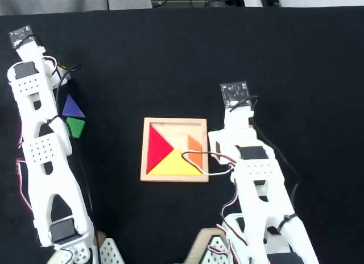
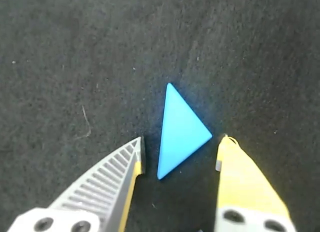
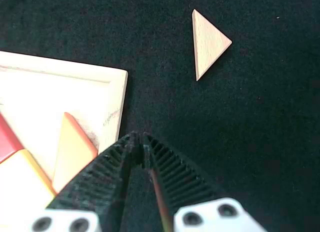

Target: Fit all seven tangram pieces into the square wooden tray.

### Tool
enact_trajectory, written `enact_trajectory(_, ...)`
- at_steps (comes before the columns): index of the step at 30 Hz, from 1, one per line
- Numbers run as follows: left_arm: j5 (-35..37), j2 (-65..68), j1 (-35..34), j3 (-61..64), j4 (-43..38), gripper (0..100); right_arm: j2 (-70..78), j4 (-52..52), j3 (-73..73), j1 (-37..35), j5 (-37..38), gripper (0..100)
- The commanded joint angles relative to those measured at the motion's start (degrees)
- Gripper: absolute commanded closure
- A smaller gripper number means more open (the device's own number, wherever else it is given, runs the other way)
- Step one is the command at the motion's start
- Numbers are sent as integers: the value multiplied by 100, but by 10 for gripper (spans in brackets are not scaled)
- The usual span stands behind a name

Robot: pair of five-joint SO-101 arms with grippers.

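The square wooden tray [image 1: 174, 176] lies mid-table and holds a red triangle [image 1: 158, 145], a yellow triangle [image 1: 174, 164] and an orange piece [image 1: 195, 143]. A blue triangle [image 2: 179, 133] lies flat on the black cloth between the spread fingertips of my left gripper [image 2: 182, 142], which is open and not touching it. My right gripper [image 3: 139, 139] is shut on nothing, its tips over the cloth just off the tray's rim [image 3: 117, 97], beside the orange piece [image 3: 72, 147]. A bare-wood triangle [image 3: 207, 44] lies on the cloth farther out.
In the high view a blue triangle [image 1: 73, 106] and a green piece [image 1: 75, 126] lie together beside the left arm [image 1: 42, 150]. The right arm [image 1: 256, 178] stands along the tray's right side. Black cloth covers the table.
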Motion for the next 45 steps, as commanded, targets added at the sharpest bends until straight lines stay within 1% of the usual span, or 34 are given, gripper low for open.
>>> enact_trajectory(1,-18,-26,145,-136,-88,759,-180,-97,-57,53,-9,982)
enact_trajectory(12,-9,-26,171,-163,-97,759,-180,-97,-57,53,-9,982)
enact_trajectory(19,0,-26,171,-136,-325,759,-180,-97,-57,53,-9,982)
enact_trajectory(21,0,-26,180,-136,-325,781,-180,-97,-57,53,-9,982)
enact_trajectory(25,18,-26,171,-136,-316,876,-180,-97,-57,53,-9,982)
enact_trajectory(28,9,-26,171,-136,-273,872,-180,-97,-57,53,-9,982)
enact_trajectory(35,-9,-97,171,-207,123,866,-180,-97,-57,53,-9,982)
enact_trajectory(37,-9,-97,171,-426,281,866,-180,-97,-57,53,-9,982)
enact_trajectory(40,-26,-97,171,-1112,818,866,-180,-97,-57,53,-9,982)
enact_trajectory(42,-176,-325,277,-1024,1055,866,-180,-97,-57,53,-9,982)
enact_trajectory(45,-633,-888,391,-1024,1732,866,-180,-97,-57,53,-9,982)
